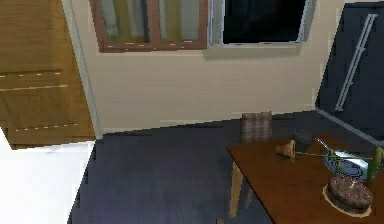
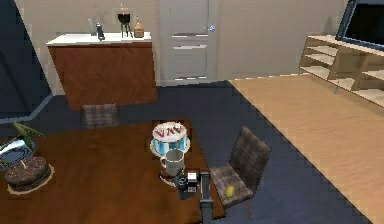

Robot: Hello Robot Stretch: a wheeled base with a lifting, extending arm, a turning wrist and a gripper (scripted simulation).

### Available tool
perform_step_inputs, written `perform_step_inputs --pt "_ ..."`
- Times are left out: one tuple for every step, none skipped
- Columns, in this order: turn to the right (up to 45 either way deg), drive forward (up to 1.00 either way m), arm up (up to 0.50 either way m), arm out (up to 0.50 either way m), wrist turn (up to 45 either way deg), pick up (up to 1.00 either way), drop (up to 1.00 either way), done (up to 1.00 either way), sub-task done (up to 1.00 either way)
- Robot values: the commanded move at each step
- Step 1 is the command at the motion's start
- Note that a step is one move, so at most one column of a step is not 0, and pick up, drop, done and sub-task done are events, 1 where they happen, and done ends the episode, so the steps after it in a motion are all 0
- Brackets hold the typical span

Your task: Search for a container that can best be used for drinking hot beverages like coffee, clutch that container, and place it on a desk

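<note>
A pale grey mug (image 2: 172,163) stands on the brown wooden table (image 2: 90,160) near its right edge, just in front of a round cake with a red and white patterned top (image 2: 170,132). The dark arm (image 2: 206,203) rises from the bottom edge of the arm side view, and my gripper (image 2: 181,179) sits right at the mug's near side. The mug rests on the table there, so I cannot tell whether the gripper holds anything. The same table (image 1: 290,185) fills the forward view's lower right corner.
A plaid chair (image 2: 243,160) with a small yellow thing (image 2: 228,187) on its seat stands beside the table's right edge. A dark cake (image 2: 25,172) lies at the table's left. Behind are a wooden counter (image 2: 105,70), a white door (image 2: 190,40) and open shelves (image 2: 345,65). A second chair (image 1: 256,126) stands on the dark floor.
</note>
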Motion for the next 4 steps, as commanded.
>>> perform_step_inputs --pt "0.0 0.0 0.0 0.0 0.0 1.0 0.0 0.0 0.0" --pt "0.0 0.0 0.1 0.0 0.0 0.0 0.0 0.0 0.0" --pt "0.0 0.0 0.36 0.0 0.0 0.0 0.0 0.0 0.0" --pt "0.0 0.0 0.0 0.0 -45.0 0.0 0.0 0.0 0.0"
